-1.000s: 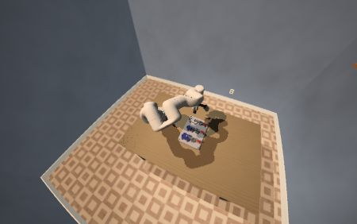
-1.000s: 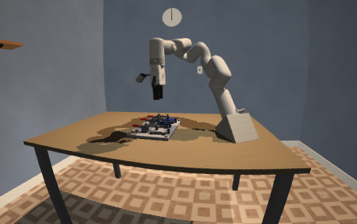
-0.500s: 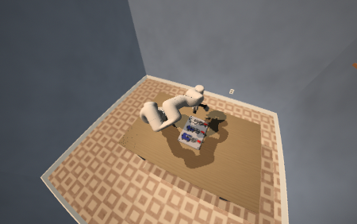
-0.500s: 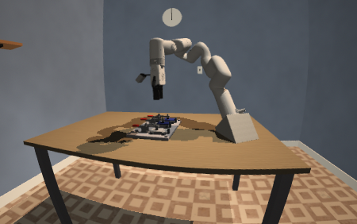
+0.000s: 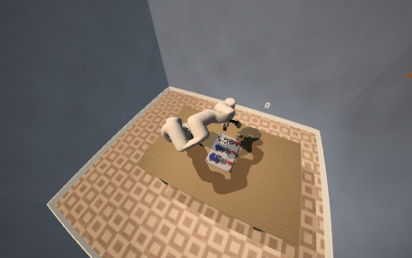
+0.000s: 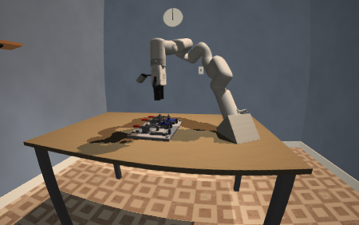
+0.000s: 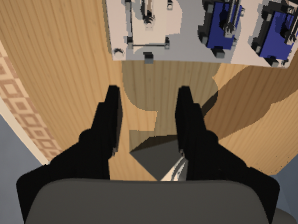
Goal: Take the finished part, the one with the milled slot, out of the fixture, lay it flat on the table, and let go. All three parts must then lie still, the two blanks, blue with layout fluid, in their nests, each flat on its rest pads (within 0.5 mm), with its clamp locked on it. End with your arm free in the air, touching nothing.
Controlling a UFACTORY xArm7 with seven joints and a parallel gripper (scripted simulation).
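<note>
The gripper (image 6: 159, 96) hangs high over the fixture (image 6: 156, 133), fingers about half open with nothing between them. The slotted part (image 7: 148, 12) sits in the left nest in the wrist view, pale grey, apparently under its clamp; the two blanks (image 7: 222, 12) lie to its right, blue. I'd worry about the descent: the nests sit just beside one another, so a finger coming down off-line could nudge the middle blank off its pads or catch a red clamp handle (image 6: 136, 126). Pulling the part before its clamp is free could drag the whole plate. The plate looks like flat light metal, the clamps dark and spindly, the table (image 6: 239, 153) smooth wood-grain. The fingers are matte black, blunt.
</note>
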